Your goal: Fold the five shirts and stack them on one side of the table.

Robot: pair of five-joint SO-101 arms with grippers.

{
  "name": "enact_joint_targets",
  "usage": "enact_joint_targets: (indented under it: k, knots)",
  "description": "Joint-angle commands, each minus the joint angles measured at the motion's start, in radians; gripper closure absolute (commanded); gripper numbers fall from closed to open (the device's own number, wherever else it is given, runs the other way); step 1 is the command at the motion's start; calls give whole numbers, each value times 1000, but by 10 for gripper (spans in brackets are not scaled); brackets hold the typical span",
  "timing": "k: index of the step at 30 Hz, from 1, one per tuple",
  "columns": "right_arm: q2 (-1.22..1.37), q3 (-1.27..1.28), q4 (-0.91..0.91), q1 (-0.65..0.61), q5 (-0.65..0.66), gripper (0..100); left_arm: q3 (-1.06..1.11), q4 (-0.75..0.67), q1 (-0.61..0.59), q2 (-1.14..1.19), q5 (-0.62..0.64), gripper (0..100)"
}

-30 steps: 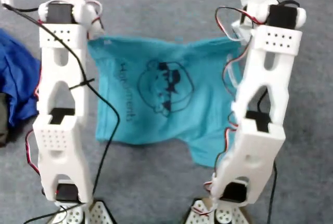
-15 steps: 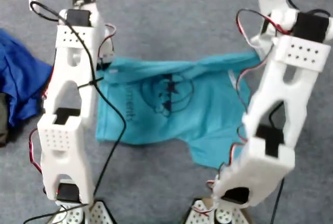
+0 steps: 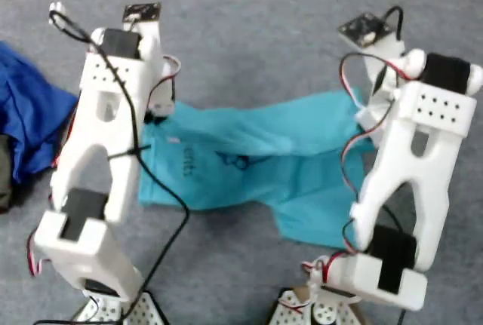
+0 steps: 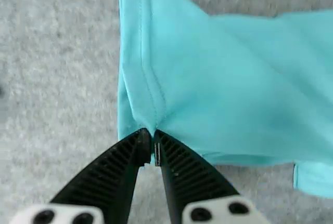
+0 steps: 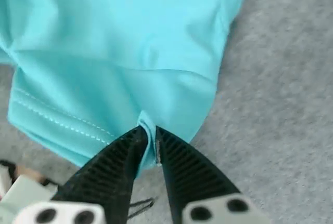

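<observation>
A teal shirt (image 3: 264, 151) lies across the middle of the grey table, its far edge doubled over toward the front so the dark print is mostly covered. My left gripper (image 4: 152, 142) is shut on the shirt's (image 4: 218, 89) hemmed left corner; in the high view that gripper (image 3: 155, 110) sits at the fold's left end. My right gripper (image 5: 148, 140) is shut on a pinch of the shirt (image 5: 125, 42) at the fold's right end, under the right arm (image 3: 411, 159).
A crumpled blue shirt (image 3: 30, 125) lies at the table's left edge, with a dark item (image 3: 4, 174) beside it. Bare grey table (image 3: 256, 46) stretches behind the teal shirt. The arm bases (image 3: 302, 310) stand at the front edge.
Both grippers have pulled the shirt's far edge toward the front, folding it over the print. Both arms have swung back toward their bases.
</observation>
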Motion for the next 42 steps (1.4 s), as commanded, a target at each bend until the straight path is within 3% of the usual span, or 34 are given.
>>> enact_joint_targets:
  k: [1, 12, 20, 27, 33, 37, 42]
  knots:
    - [-117, 88, -3, 18, 29, 991, 103, 9, 3, -145, -9, 980]
    - [-334, 417, -57, 22, 54, 991, 411, 3, 29, -384, -9, 980]
    - [-390, 558, -146, 122, 89, 991, 614, -130, 69, -440, 0, 980]
    - [-390, 595, -146, 183, 146, 991, 686, -227, 94, -432, 41, 977]
    - [-398, 622, -135, 183, 226, 988, 683, -230, 94, -433, 35, 971]
    - [-398, 638, -104, 186, 287, 948, 686, -222, 89, -440, 37, 853]
    - [-398, 631, -98, 188, 292, 761, 669, -172, 86, -440, 41, 671]
